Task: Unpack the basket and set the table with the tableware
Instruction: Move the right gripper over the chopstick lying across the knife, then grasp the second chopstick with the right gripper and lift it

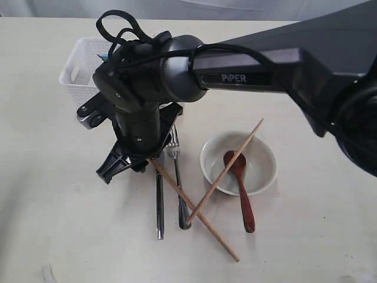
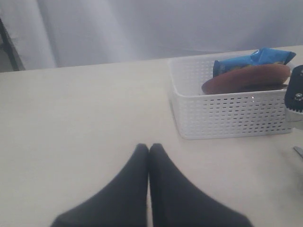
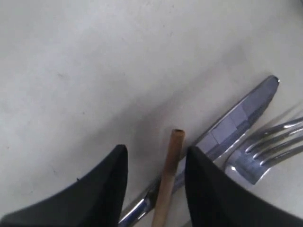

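Observation:
My right gripper [image 1: 131, 160] [image 3: 158, 150] reaches across and stands open low over the table [image 1: 53, 200]. One wooden chopstick's [image 3: 171, 156] end lies between its fingers, untouched. That chopstick [image 1: 197, 213] lies crossed with a second chopstick [image 1: 232, 162], which leans over the off-white bowl [image 1: 207, 154]. The dark red-brown spoon [image 1: 242, 194] rests with its head in the bowl. The steel knife [image 1: 159, 206] [image 3: 241, 111] and fork [image 1: 178, 183] [image 3: 265, 146] lie side by side. My left gripper [image 2: 149, 147] is shut on nothing above bare table. The white basket [image 2: 227, 113] [image 1: 79, 65] holds the brown wooden plate [image 2: 246, 78].
A blue crinkly snack packet [image 2: 251, 59] lies in the basket behind the plate. The right arm's dark body [image 1: 247, 71] spans the middle of the exterior view and hides part of the basket. A pale curtain [image 2: 142, 28] hangs behind the table's far edge.

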Action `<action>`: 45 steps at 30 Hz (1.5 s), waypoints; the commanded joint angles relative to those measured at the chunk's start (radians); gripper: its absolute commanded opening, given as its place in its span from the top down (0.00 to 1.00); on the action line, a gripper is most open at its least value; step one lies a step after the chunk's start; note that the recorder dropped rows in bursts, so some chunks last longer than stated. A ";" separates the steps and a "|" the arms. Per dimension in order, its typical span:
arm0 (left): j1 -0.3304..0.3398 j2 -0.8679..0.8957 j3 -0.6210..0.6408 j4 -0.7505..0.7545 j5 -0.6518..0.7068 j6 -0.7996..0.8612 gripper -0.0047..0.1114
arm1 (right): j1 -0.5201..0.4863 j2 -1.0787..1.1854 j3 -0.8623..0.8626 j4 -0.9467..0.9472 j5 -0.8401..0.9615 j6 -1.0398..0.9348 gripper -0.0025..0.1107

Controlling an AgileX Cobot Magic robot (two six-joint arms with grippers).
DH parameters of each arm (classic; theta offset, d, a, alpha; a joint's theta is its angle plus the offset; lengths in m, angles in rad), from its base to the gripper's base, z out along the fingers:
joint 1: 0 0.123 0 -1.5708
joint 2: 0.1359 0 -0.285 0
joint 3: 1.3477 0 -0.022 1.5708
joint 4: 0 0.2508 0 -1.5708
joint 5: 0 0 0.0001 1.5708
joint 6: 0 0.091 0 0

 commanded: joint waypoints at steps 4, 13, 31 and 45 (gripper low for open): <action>-0.006 -0.003 0.002 -0.005 -0.010 0.000 0.96 | 0.002 -0.002 -0.004 -0.012 -0.009 0.004 0.77; -0.006 -0.003 0.002 -0.005 -0.010 0.000 0.96 | 0.002 -0.002 -0.004 -0.009 -0.017 -0.005 0.98; -0.006 -0.003 0.002 -0.005 -0.010 0.000 0.96 | 0.002 -0.002 -0.004 0.021 -0.001 0.010 0.57; -0.006 -0.003 0.002 -0.005 -0.010 0.000 0.96 | 0.002 0.025 -0.004 0.004 0.001 0.026 0.69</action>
